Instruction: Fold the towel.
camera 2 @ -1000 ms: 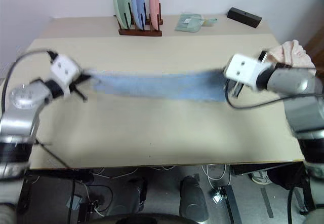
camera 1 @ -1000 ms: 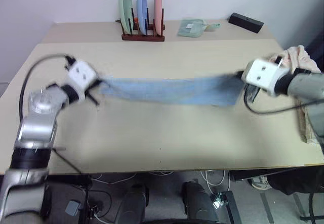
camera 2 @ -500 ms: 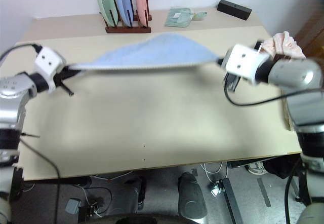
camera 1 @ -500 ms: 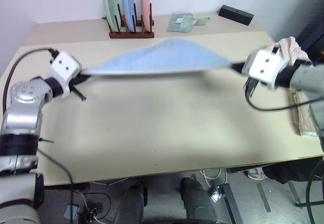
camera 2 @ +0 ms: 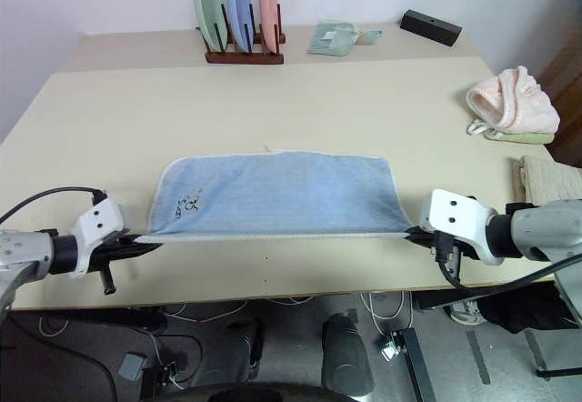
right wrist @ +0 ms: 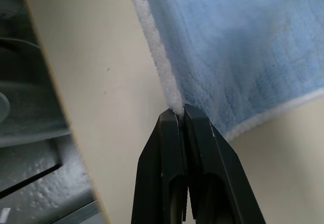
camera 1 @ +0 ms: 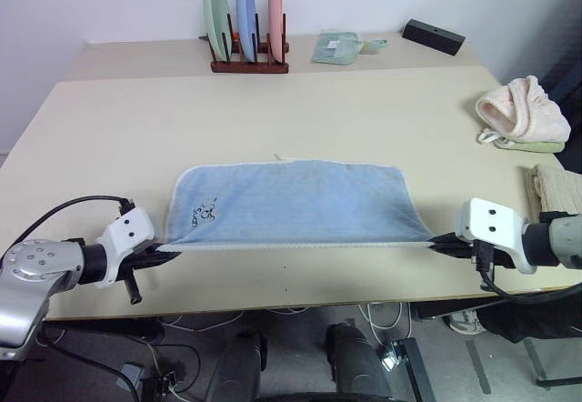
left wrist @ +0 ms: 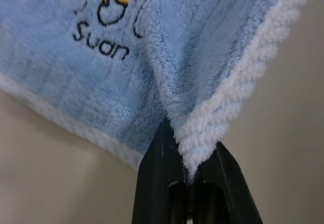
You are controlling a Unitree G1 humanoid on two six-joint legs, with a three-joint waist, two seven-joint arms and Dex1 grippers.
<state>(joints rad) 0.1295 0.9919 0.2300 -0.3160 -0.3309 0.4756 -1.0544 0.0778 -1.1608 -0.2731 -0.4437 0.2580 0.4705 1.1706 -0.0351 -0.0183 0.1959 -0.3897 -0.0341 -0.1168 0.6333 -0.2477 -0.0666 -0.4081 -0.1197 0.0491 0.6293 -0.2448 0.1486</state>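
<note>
On the bench (camera 1: 300,102), blue towel (camera 1: 300,204) lies flat, logo by left corner. Left gripper (camera 1: 168,255) and right gripper (camera 1: 435,244) jaws pinch its near corners.

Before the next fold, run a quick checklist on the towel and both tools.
1. Left tool shut on a corner of the light blue terry towel: ok.
2. Right tool shut on the other near corner: ok.
3. Towel spread flat on the beige table, no bunching: ok.
4. Near white edge stretched straight between the tools: ok.
5. Table beyond the towel free for folding: ok.
</note>
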